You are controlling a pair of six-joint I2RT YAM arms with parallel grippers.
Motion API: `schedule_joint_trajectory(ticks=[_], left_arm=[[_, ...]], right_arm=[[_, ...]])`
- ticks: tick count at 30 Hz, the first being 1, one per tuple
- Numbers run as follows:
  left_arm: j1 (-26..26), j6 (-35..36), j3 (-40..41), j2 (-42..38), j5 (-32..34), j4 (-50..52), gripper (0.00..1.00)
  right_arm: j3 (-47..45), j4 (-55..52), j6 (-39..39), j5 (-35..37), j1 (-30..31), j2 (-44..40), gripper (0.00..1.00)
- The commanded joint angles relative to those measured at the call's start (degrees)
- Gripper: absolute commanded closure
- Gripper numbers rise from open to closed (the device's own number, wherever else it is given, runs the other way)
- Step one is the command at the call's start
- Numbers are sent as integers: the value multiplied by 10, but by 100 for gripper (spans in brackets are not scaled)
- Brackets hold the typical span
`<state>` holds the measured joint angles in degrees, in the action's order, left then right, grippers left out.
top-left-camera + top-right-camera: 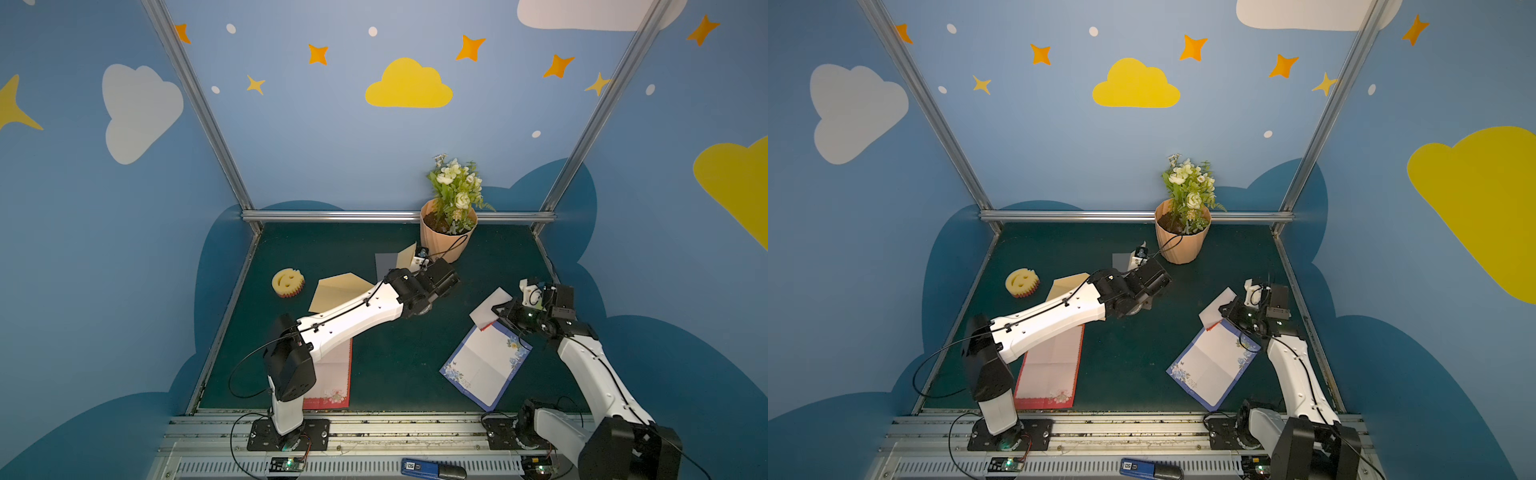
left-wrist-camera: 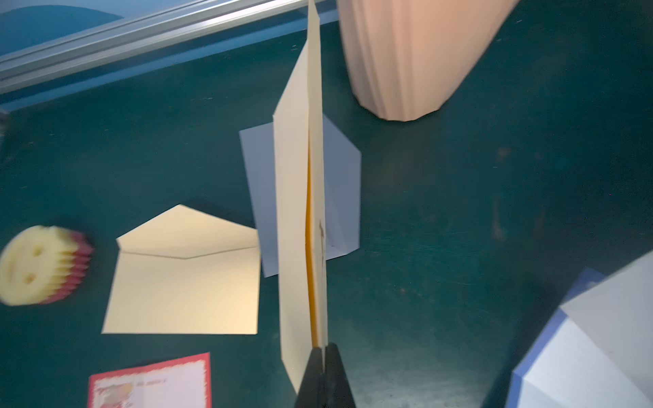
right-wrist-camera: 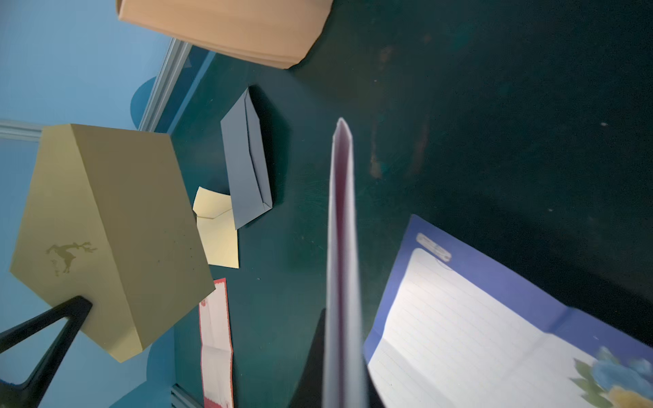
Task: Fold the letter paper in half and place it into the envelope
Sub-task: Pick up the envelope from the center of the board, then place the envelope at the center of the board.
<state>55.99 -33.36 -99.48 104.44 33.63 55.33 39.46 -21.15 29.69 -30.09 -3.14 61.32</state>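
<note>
Left end effector [image 2: 322,349]: clamped on the lower edge of the envelope [image 1: 406,257], holding it clear of the tabletop [image 1: 395,374], just beside the pot [image 1: 446,241].
Envelope: cream, seen edge-on in the left wrist view. Its layers are slightly parted with a yellow-orange strip in the gap; lining or sheet, I cannot tell.
Right end effector [image 1: 498,311]: closed on the folded paper [image 1: 490,305], over the far corner of the blue letter [image 1: 484,365].
Folded paper: white outside, red between the layers; well apart from the envelope, not in it.
Spare envelope [image 1: 336,289]: cream, flat, flap open, near the sponge [image 1: 287,282].
Grey envelope [image 3: 245,166]: flat below the held one, contents hidden.
Red letter [image 1: 1050,365]: flat under the left arm.
Pot: soil and white flowers [image 1: 455,187].
</note>
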Motion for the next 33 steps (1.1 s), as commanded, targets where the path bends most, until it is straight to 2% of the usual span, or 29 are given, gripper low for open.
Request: schedule_joint_trajectory(ticks=[1,4,8,14,20,21,22,23,24,25,27,28,31,33], left_arm=[[5,-79,2,-38,85,143,96],[5,-126,21,-41,83,189,96],[8,-164,58,-23,43,186,96],[5,-145,55,45,-29,105,96],[-31,-119,50,111,-110,13,96],[-37,-114,50,120,-126,-4,93],[-42,-110,48,125,-141,-22,78],[-46,-104,47,128,-156,-43,70],[-50,-98,46,129,-170,-63,66],[-53,-90,48,126,-187,-89,56],[-60,-77,50,112,-209,-134,28],[-65,-67,50,103,-218,-155,20],[-90,-32,57,65,-231,-183,11],[-119,-16,96,22,-251,-191,9]], right_arm=[[19,33,3,11,25,20,100],[23,47,5,8,40,35,100],[32,54,4,2,54,50,100],[42,52,1,-3,60,53,100],[40,49,2,-5,60,48,100],[40,48,2,-6,60,50,100],[40,49,2,-7,59,50,100],[41,49,2,-8,59,51,100],[40,49,3,-9,58,51,99],[41,49,5,-10,56,52,98],[42,47,6,-12,54,52,97],[43,45,7,-12,54,51,96],[44,42,8,-11,56,50,94],[44,42,9,-11,62,52,94]])
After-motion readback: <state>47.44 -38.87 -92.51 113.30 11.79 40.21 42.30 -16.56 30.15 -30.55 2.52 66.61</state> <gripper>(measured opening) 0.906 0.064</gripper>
